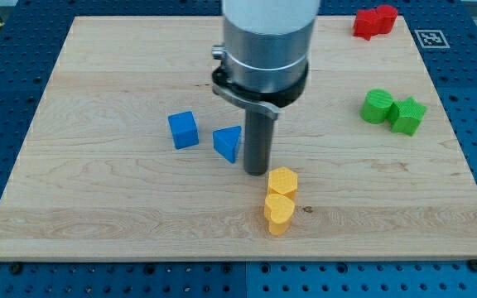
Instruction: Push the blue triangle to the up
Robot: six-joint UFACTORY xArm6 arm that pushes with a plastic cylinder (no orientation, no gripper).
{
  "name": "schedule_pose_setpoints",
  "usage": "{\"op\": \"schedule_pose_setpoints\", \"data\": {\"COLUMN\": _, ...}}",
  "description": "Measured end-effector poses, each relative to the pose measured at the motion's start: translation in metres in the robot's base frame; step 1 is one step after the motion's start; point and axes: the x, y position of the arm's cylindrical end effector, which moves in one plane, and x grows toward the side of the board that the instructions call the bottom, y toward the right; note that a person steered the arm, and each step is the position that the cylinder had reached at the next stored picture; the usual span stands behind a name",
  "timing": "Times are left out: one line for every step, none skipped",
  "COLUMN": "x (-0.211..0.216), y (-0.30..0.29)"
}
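The blue triangle (228,142) lies near the middle of the wooden board (98,83). My tip (257,171) is down on the board just to the triangle's right and slightly below it, very close to its right edge. A blue cube (183,130) sits to the triangle's left. A yellow hexagonal block (282,181) lies just right of and below my tip, touching a yellow heart-shaped block (278,213) beneath it.
Two green blocks (394,110) sit side by side at the view's right. Two red blocks (374,21) lie at the top right corner. A fiducial marker (431,38) is at the board's top right edge.
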Motion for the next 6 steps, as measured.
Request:
{"op": "schedule_pose_setpoints", "data": {"x": -0.007, "y": -0.031}}
{"op": "schedule_pose_setpoints", "data": {"x": -0.033, "y": -0.032}}
{"op": "schedule_pose_setpoints", "data": {"x": -0.049, "y": -0.032}}
{"op": "schedule_pose_setpoints", "data": {"x": -0.079, "y": -0.032}}
{"op": "schedule_pose_setpoints", "data": {"x": -0.104, "y": -0.033}}
{"op": "schedule_pose_setpoints", "data": {"x": -0.105, "y": -0.071}}
